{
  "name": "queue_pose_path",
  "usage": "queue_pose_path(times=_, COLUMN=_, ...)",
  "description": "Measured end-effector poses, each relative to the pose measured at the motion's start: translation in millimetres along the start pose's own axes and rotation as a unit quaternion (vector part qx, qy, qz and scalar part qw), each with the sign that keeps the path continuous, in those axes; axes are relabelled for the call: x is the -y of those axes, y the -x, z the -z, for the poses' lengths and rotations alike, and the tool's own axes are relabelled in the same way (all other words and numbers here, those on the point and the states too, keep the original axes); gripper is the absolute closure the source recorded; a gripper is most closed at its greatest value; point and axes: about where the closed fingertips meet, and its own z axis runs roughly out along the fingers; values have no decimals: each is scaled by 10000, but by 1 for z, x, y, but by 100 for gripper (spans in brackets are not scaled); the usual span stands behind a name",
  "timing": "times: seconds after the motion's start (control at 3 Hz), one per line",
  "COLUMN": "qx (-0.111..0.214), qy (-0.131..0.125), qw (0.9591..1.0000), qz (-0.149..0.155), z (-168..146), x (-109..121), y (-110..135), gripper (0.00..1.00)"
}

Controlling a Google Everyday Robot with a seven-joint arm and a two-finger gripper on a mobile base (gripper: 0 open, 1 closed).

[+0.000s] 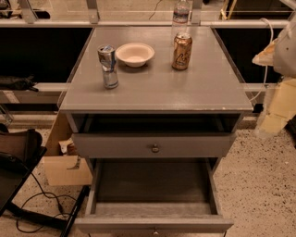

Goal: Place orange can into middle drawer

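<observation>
The orange can (181,51) stands upright on the grey cabinet top (185,88), right of centre towards the back. The middle drawer (152,224) is pulled far out below, and its dark floor (152,183) holds nothing. The drawer above it (115,146), with a round brass knob (155,148), is slightly out. My gripper (279,104) is the pale shape at the right edge of the camera view. It is off the cabinet's right side, apart from the can and higher than it.
A slim silver-and-blue can (107,66) and a white bowl (134,53) stand left of the orange can. A clear water bottle (181,13) stands behind it. A cardboard box (64,169), a dark chair (18,157) and cables (37,203) lie on the floor at left.
</observation>
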Motion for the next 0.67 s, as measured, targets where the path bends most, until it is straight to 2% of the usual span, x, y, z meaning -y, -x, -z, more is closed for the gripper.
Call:
queue_pose_path(times=0.33, qx=2, qy=-1, qw=10000, qz=-1, z=0, x=0, y=0, gripper=0)
queue_pose_path(times=0.67, qx=750, qy=-409, qw=9949, qz=-538, z=-16, x=49, y=-20, gripper=0)
